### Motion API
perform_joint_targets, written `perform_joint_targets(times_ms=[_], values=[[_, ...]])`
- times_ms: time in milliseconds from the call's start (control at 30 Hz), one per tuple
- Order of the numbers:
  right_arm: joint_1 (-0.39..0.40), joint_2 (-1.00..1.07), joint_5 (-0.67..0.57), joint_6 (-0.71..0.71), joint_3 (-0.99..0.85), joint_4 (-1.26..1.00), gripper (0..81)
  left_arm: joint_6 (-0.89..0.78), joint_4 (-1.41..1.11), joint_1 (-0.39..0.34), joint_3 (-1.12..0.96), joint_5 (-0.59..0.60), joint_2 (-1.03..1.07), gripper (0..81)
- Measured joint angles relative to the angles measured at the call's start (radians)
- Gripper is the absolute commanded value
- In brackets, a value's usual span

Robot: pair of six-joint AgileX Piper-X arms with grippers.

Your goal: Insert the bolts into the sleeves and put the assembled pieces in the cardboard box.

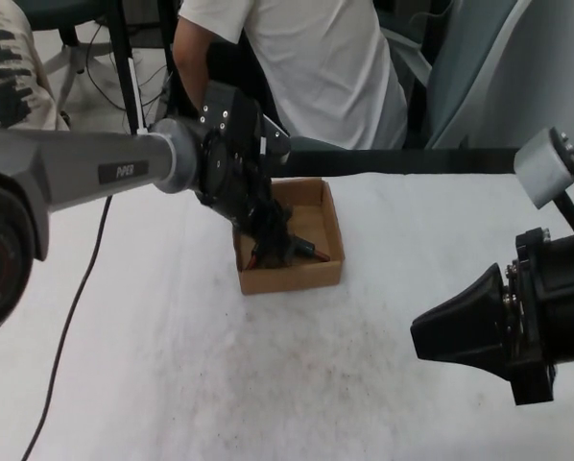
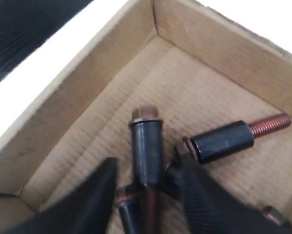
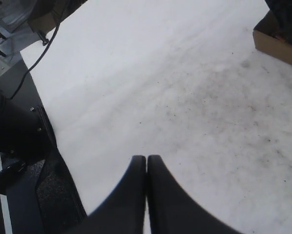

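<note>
1. Reaching down into the cardboard box (image 2: 204,34), the left gripper (image 2: 147,163) has its fingers (image 2: 92,204) low over the box floor.
2. One bolt-and-sleeve piece (image 2: 147,146) lies between those fingers. Its copper head points away from them.
3. The fingers are spread wider than the piece, and a gap shows on one side. I think they are not squeezing it, which fits dropping it off in the box.
4. A second piece (image 2: 224,141) lies just beside one finger, with its thread sticking out away from it. It is there because finished pieces go in the box.
5. The right gripper (image 3: 146,170) has its two fingers pressed together with nothing between them. White cloth (image 3: 185,97) lies under their tips, and the box is well apart from them. I think this gripper waits out of the way to leave room.
</note>
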Motion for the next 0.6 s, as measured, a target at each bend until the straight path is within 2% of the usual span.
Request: perform_joint_targets(times_ms=[333, 433, 500, 600], values=[[0.000, 0.000, 0.000, 0.019, 0.000, -0.064, 0.8, -0.046, 0.089, 0.000, -0.058, -0.027, -0.012, 59.8], [0.000, 0.000, 0.015, 0.023, 0.000, -0.069, 0.8, -0.046, 0.247, 0.010, -0.060, -0.027, -0.064, 59.8], [0.000, 0.000, 0.073, 0.019, 0.000, -0.074, 0.8, -0.050, 0.374, 0.023, -0.051, 0.006, -0.127, 59.8], [0.000, 0.008, 0.134, 0.016, 0.002, -0.088, 0.8, -0.070, 0.473, 0.031, 0.000, 0.053, -0.216, 53.4]])
